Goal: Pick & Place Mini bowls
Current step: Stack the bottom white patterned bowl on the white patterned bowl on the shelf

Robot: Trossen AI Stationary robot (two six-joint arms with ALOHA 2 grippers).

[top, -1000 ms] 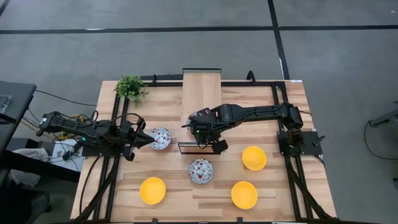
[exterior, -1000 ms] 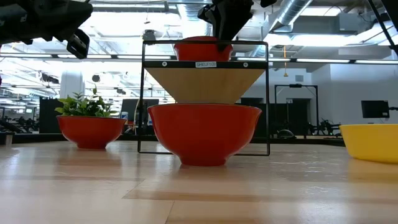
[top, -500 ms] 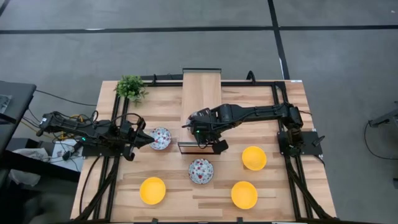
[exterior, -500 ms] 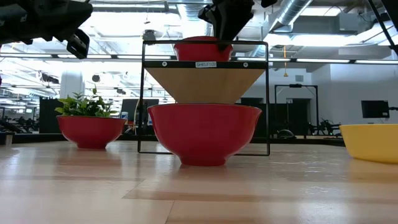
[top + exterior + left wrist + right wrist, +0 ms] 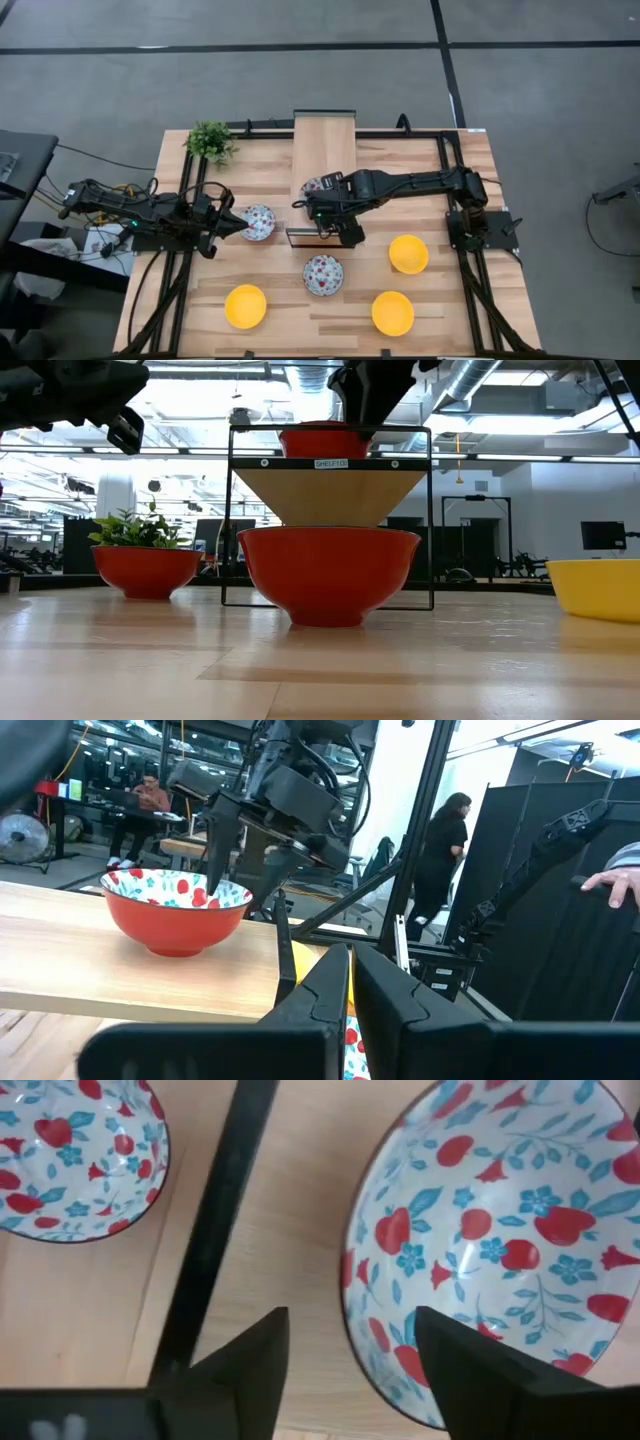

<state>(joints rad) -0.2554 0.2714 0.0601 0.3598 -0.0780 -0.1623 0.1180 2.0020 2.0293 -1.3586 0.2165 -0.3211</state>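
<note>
One floral mini bowl (image 5: 312,187) stands on the wooden shelf (image 5: 325,150); it also shows in the right wrist view (image 5: 500,1230) and in the left wrist view (image 5: 175,910). My right gripper (image 5: 350,1340) hangs open just above it, one finger over the bowl's inside and one outside its rim. A second floral bowl (image 5: 258,222) stands on the table at the left, and my left gripper (image 5: 240,225) hovers shut and empty above its left edge. A third floral bowl (image 5: 323,274) stands in front of the shelf. Three yellow bowls (image 5: 245,306) (image 5: 393,313) (image 5: 408,254) stand on the table.
The shelf's black wire frame (image 5: 432,510) stands mid-table with its front edge (image 5: 325,236) just beyond the third floral bowl. A small green potted plant (image 5: 210,140) stands at the far left corner. People show in the room beyond the table (image 5: 440,850).
My right gripper has shifted a little toward the table's right edge, and the floral bowl on the shelf now shows beside it in the high view. The bowl has stayed where it was.
</note>
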